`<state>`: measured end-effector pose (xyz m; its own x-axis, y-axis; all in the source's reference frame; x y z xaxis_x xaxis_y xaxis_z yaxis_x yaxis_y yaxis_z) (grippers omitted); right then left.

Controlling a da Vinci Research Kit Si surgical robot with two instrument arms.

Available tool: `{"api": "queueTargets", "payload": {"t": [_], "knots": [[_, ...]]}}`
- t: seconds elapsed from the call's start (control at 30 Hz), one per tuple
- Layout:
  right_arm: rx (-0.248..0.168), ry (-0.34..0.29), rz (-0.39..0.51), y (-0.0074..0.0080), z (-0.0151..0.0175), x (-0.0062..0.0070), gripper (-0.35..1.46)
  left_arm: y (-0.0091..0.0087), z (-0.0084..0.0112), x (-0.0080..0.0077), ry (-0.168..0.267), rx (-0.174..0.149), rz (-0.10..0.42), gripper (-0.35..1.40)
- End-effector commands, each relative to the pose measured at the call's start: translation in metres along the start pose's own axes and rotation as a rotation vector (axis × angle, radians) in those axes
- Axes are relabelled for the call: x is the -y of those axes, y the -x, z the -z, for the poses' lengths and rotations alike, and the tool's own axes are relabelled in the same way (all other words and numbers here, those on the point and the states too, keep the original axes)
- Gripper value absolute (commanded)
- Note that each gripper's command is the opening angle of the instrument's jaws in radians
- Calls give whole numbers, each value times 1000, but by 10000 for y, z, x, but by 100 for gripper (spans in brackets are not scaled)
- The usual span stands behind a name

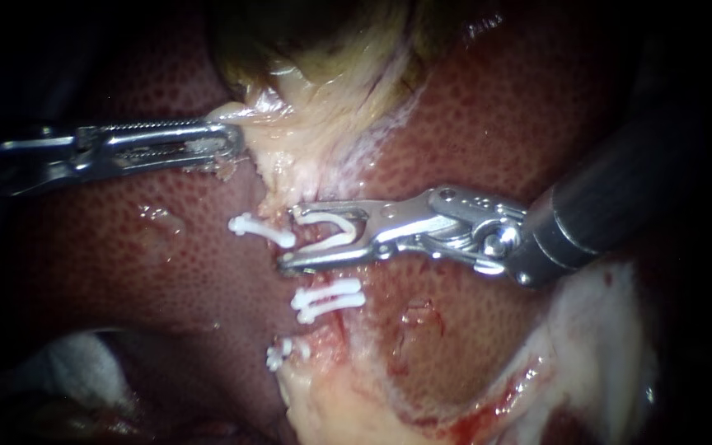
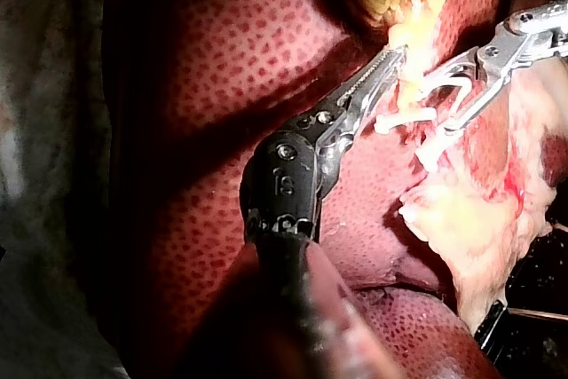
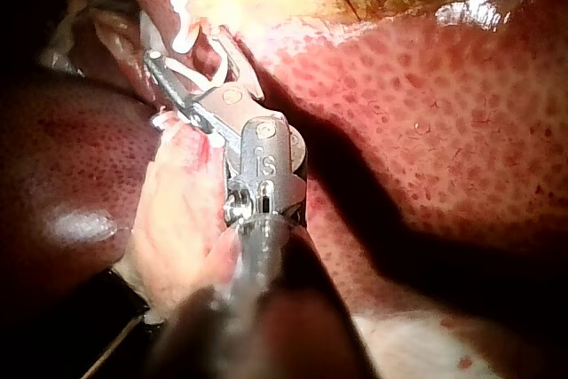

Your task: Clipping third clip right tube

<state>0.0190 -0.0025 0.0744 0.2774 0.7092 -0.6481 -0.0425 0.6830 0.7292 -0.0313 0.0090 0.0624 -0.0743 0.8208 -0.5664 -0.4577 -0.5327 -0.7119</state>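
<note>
My right instrument [image 1: 290,236] comes in from the right, its jaws spread and carrying a white clip [image 1: 335,231] between them. The jaws straddle a reddish tube [image 1: 333,278] that runs down from the gallbladder [image 1: 323,74]. Two white clips [image 1: 327,301] sit close together on that tube just below the jaws, and a third [image 1: 286,353] lies lower. Another clip [image 1: 261,231] sits to the left. My left instrument [image 1: 232,140] grips pale tissue at the gallbladder's lower edge. In the right wrist view the loaded clip [image 3: 191,73] shows between the instrument's jaws [image 3: 186,55].
Dark red liver [image 1: 496,107] surrounds the field. Pale fatty tissue [image 1: 603,330] lies under the right shaft, and white gauze [image 1: 84,363] shows at the lower left. In the left wrist view my left instrument [image 2: 390,64] holds yellow tissue beside my right instrument [image 2: 435,108].
</note>
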Motion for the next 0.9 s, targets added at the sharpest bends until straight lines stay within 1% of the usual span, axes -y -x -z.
{"api": "queueTargets", "payload": {"t": [0.03, 0.47, 0.57, 0.73, 0.8, 0.9], "knots": [[1, -3, 0, 0, 0, 0, 50, 0, 0, 0, 2, 1, 0, -35], [2, -9, -1, -1, 4, 2, 50, 0, 0, 0, 2, 1, 0, -35], [-1, -13, -5, -5, 13, 4, 50, 0, 1, 0, 2, 3, 0, -35], [-2, -14, -13, -14, 42, 7, 50, 1, 1, 0, 2, 4, 0, -35], [-2, -9, -15, -15, 55, 6, 50, 1, 1, 0, 2, 4, 0, -35], [-2, -6, -14, -10, 65, 5, 50, 1, 1, 0, 2, 4, 0, -35]]}}
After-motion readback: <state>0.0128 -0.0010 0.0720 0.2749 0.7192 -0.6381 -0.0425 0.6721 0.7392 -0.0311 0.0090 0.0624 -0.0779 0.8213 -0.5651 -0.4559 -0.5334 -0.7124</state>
